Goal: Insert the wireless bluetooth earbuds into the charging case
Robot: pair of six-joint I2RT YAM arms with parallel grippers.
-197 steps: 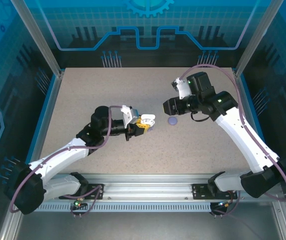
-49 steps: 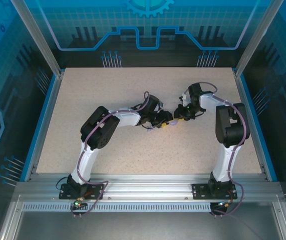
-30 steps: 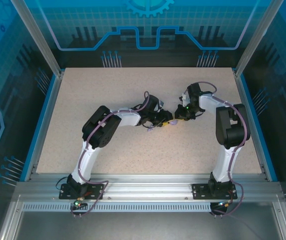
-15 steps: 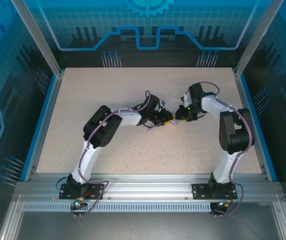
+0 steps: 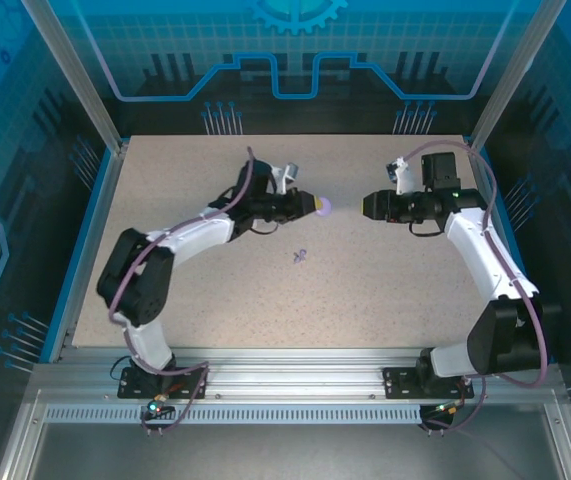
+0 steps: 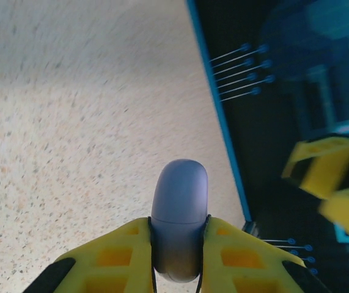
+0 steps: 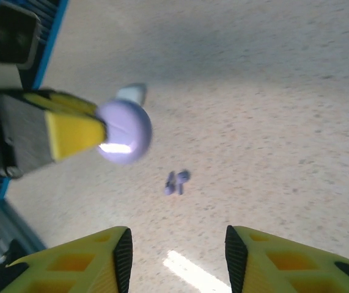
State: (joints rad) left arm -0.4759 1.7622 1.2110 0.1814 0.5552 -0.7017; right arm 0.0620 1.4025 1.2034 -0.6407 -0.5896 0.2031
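The charging case (image 5: 324,207) is a small rounded lavender shell, shut, with its seam showing in the left wrist view. My left gripper (image 5: 311,207) is shut on the case (image 6: 179,195), its yellow fingers (image 6: 119,256) clamping both sides above the table. The two tiny lavender earbuds (image 5: 301,256) lie side by side on the speckled table, below and apart from both grippers. In the right wrist view the earbuds (image 7: 176,182) sit ahead of my right gripper (image 7: 177,256), which is open with nothing between its fingers. That gripper (image 5: 365,204) faces the case (image 7: 124,131) from the right.
The speckled tabletop (image 5: 215,290) has a blue rim (image 5: 93,230) and dark panels beyond. In the left wrist view the table's blue edge (image 6: 223,122) runs close by, and the right gripper's yellow fingers (image 6: 327,177) show at the right.
The two grippers, close together mid-table before, have pulled apart. The left one lifted away leftward and toward the back with the case. The right one drew back to the right and opened.
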